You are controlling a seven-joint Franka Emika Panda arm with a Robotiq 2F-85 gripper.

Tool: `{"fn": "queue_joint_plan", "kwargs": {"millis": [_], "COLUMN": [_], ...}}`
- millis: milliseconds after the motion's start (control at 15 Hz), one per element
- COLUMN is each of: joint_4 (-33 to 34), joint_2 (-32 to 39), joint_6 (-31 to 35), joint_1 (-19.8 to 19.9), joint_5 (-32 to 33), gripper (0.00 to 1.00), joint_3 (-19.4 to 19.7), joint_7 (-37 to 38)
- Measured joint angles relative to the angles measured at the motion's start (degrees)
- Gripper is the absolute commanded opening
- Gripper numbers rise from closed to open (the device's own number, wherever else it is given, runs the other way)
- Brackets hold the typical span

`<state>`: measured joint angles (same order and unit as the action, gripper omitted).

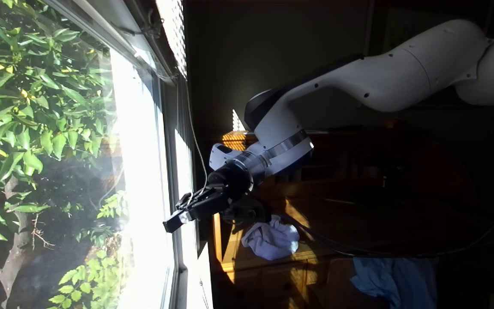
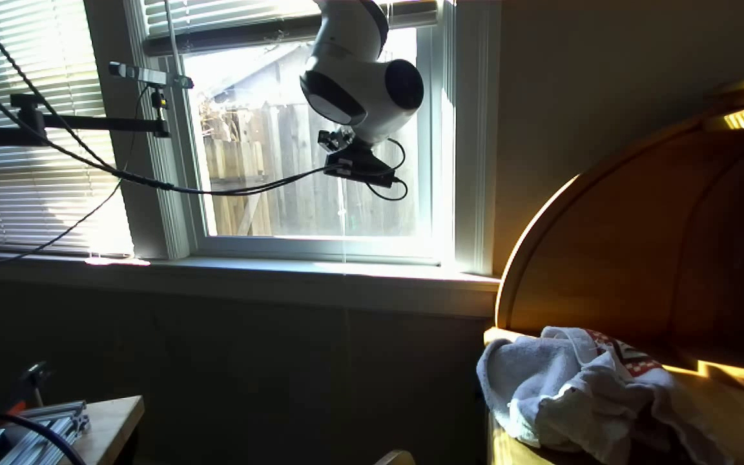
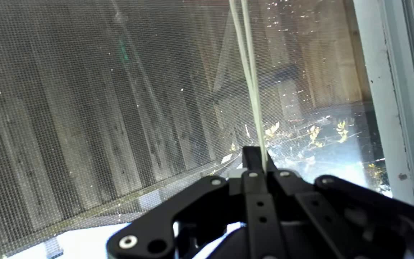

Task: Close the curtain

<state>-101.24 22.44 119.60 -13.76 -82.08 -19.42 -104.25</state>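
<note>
While the black two-fingered gripper is pinching two thin cream cords between closed jaws, the white horizontal-slat venetian blind is hanging raised across the top of the glass window. A crooked pull would be risking slippage, the cords being slender; a sudden release, the blind dropping onto the gripper, which is apparently standing in its way. Thin black cables are sagging before the window; a crumpled white cloth is lying well apart.

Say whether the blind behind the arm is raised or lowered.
Raised: in an exterior view the blind ends at a bottom rail well above the sill, leaving the window glass below uncovered.
</note>
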Motion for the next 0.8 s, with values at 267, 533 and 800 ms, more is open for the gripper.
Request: {"fn": "queue_joint_plan", "kwargs": {"millis": [267, 533, 800], "joint_4": [-0.45, -0.72, -0.87], "joint_2": [0.24, 1.59, 3.79], "joint_6": [-9.71, -13.09, -13.61], "joint_1": [-0.09, -0.98, -2.73], "joint_5": [0.11, 0.10, -0.01], "gripper": [0.00, 0.00, 0.00], "joint_3": [1.59, 2.35, 2.31], "joint_7": [3.03, 7.83, 10.95]}}
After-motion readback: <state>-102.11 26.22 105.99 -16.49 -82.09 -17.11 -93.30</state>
